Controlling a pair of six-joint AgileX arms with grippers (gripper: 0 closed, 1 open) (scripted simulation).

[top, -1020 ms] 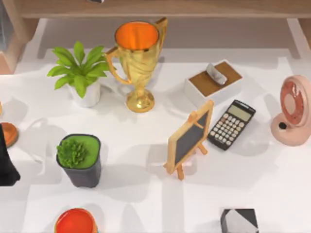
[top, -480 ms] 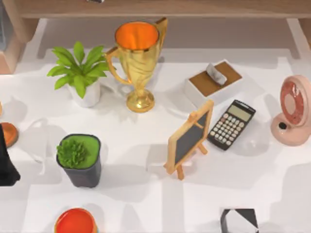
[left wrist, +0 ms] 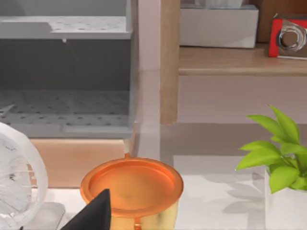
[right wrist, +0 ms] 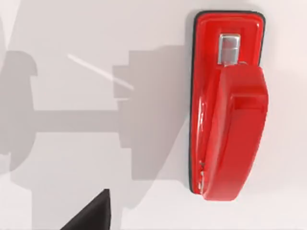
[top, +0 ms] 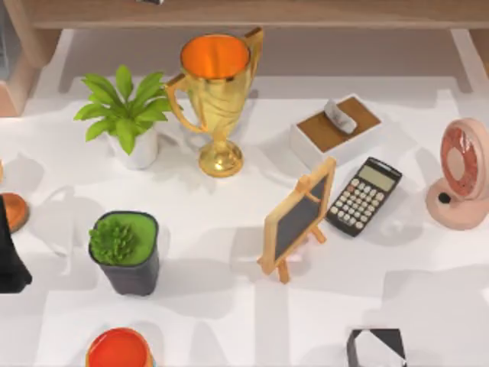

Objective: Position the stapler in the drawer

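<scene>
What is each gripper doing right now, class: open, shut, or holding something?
Left gripper: cannot be told; above the orange round tin.
Right gripper: cannot be told; over the red plastic stapler.

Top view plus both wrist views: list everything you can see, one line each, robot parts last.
trophy: 1, gold, back centre
leafy plant: 1, green in white pot, back left
succulent: 1, green in dark pot, front left
chalkboard easel: 1, wood frame, centre
calculator: 1, black, right of easel
box: 1, white with brown top, behind calculator
desk fan: 1, pink, right edge
orange cup: 1, front left edge
dark block: 1, black and white, front edge
stapler: 1, red, lying on the white table, right wrist view
drawer: 1, grey, open, left wrist view
left arm: black, left edge
</scene>
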